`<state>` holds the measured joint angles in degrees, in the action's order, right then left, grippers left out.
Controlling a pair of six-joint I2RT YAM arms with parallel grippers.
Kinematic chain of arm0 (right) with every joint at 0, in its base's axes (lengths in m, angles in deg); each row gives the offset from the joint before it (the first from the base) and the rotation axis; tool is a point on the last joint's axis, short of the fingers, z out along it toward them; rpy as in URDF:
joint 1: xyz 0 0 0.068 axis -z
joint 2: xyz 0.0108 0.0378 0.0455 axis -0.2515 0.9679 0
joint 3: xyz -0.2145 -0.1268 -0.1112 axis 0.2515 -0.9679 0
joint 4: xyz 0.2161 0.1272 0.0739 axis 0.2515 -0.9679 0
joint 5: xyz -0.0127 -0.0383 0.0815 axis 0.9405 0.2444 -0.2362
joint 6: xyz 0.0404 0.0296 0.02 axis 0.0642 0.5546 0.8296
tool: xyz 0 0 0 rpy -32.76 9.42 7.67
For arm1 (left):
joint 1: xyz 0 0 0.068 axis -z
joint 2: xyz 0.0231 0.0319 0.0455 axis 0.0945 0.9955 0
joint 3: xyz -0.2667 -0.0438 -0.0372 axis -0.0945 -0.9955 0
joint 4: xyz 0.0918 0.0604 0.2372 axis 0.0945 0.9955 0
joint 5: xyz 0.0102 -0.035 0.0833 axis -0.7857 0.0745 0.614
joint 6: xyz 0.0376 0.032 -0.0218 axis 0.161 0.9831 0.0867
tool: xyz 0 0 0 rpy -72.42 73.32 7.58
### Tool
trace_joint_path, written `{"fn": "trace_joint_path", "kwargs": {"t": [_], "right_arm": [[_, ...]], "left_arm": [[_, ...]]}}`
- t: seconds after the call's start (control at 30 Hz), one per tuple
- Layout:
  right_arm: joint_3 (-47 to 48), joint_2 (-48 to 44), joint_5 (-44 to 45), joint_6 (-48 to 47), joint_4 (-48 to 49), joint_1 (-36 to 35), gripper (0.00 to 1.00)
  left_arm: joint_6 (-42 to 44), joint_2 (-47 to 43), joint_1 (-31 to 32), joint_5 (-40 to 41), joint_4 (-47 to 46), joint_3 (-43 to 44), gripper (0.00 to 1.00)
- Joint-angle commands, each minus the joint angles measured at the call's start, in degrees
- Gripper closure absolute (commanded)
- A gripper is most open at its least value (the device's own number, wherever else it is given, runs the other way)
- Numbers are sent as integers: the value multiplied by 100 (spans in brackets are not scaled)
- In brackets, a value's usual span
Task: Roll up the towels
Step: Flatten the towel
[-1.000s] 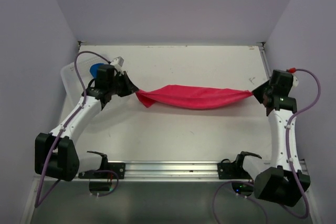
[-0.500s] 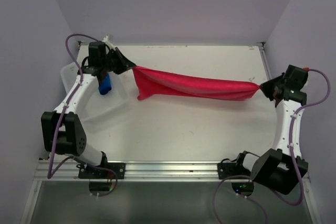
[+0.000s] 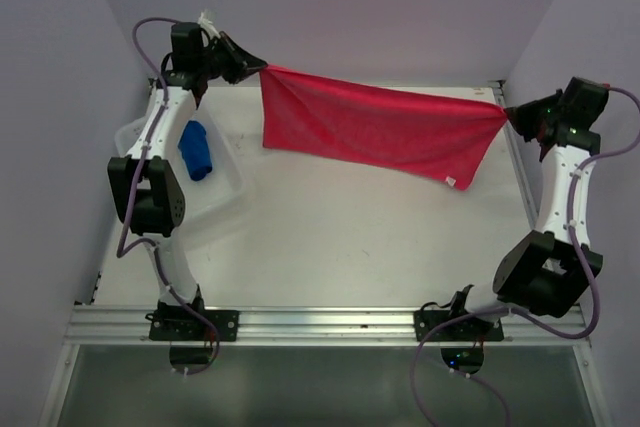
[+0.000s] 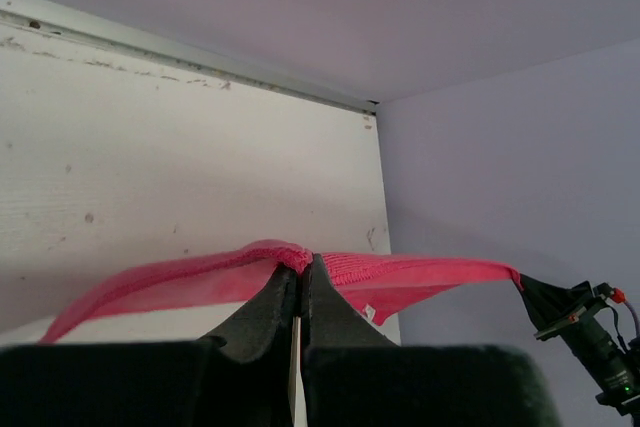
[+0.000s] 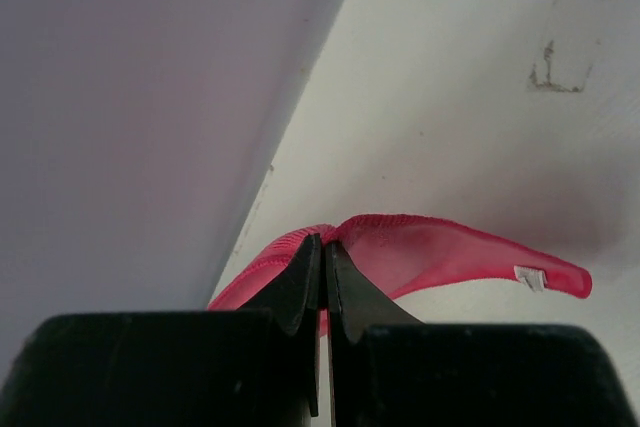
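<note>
two pink towel (image 3: 370, 127) corners pinched by left gripper (image 3: 256, 66), right gripper (image 3: 508, 114); spread right of basket (image 3: 226, 173) holding blue towel (image 3: 196, 150).

Lighting bright, diffuse, overhead; no glare. Pink-red cloth towel (image 3: 370, 127) throws a faint rosy tint onto the lilac back wall (image 3: 340, 17); shadows soft

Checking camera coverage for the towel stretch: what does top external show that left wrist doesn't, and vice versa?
Top external only: the blue towel lying in the white basket, and the pink towel spread full width, one lower corner hanging free. Left wrist only: the left gripper close up, jaws shut on the towel's hem. Both: the pink towel stretched across to the right gripper, shut on the opposite corner.
</note>
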<state>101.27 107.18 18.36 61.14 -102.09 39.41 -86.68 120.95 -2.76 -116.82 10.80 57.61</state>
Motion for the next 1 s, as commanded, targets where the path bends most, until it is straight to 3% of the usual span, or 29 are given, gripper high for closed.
{"fn": "trace_joint_path", "kwargs": {"t": [0.0, 0.13, 0.23, 0.47, 0.53, 0.67, 0.97], "right_arm": [[561, 60, -368, 185, 335, 56, 100], [213, -80, -579, 132, 729, 56, 100], [-349, -291, -746, 45, 827, 65, 100], [-2617, -1433, -501, -386, 871, 187, 100], [-3109, -2001, 59, -448, 565, 223, 100], [-3411, -2734, 633, -325, 38, 232, 100], [-4386, -2824, 625, -395, -17, 241, 100]], "left_arm": [[-460, 98, -160, -431, -346, 582, 100], [-251, -147, -186, -458, -609, 144, 100], [-31, -586, -195, -441, -1022, -848, 100], [462, -1501, -195, -502, -2016, -3956, 100], [444, -1782, -195, -520, -2385, -4791, 100], [769, -2046, -195, -441, -2203, -5201, 100], [1244, -2205, -195, 183, -1560, -5315, 100]]}}
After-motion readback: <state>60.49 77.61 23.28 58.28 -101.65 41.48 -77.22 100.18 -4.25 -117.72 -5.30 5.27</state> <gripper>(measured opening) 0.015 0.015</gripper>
